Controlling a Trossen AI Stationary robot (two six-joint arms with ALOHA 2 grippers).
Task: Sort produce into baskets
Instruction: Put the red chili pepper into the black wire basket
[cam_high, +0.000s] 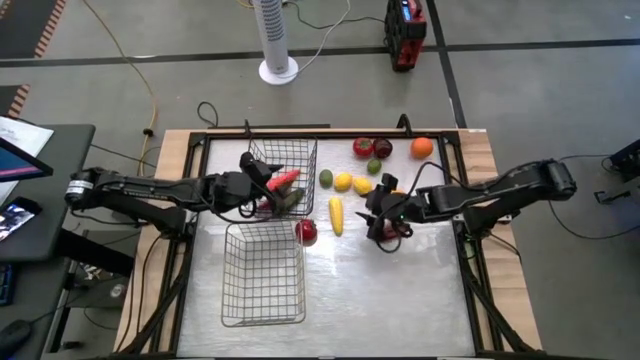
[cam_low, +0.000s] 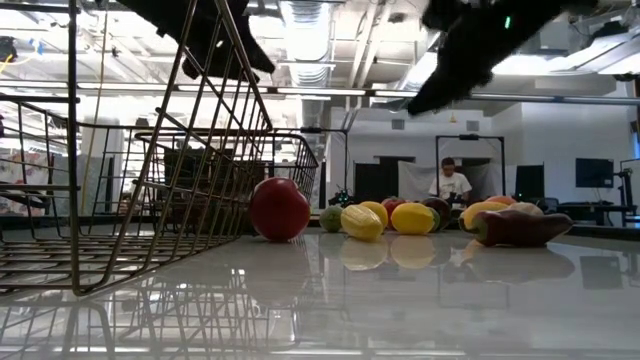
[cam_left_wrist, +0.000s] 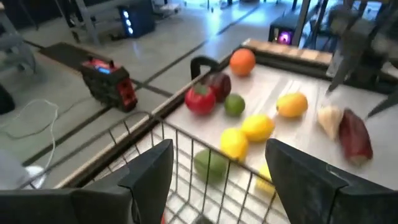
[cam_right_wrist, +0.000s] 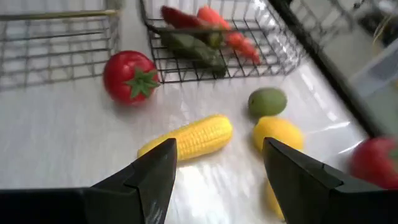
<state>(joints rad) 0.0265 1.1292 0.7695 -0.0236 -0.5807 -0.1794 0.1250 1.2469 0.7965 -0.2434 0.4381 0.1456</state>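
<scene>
From above, the left gripper (cam_high: 268, 182) is hanging over the far basket (cam_high: 305, 150), where a carrot (cam_high: 285, 179) and a dark green cucumber (cam_high: 290, 199) are lying, while the near basket (cam_high: 262, 300) is sitting empty; the right gripper (cam_high: 385, 218) is hovering over the table (cam_high: 400, 300) beside the corn (cam_high: 336, 214), with a tomato (cam_high: 307, 232) resting beside the near basket and more produce lined along the far edge, among them an orange (cam_high: 422, 147). At table height, the tomato is standing just beside the basket mesh, a row of lemons (cam_low: 412, 218) is lying behind it, and a dark red pepper (cam_low: 520, 228) is resting to one side; a person (cam_low: 450, 183) is standing far back in the room. Through the left wrist camera, the left fingers (cam_left_wrist: 149, 171) are standing apart with nothing between them, above the basket rim. Through the right wrist camera, the right fingers (cam_right_wrist: 155, 171) are likewise spread and empty, pointing at the corn, with a lime (cam_right_wrist: 267, 101) just beyond. The corn is looking light, stiff and ridged, likely to roll if nudged, so gripping across its middle seems safest; the smooth round fruits are probably slipperier and want a centred pinch.
</scene>
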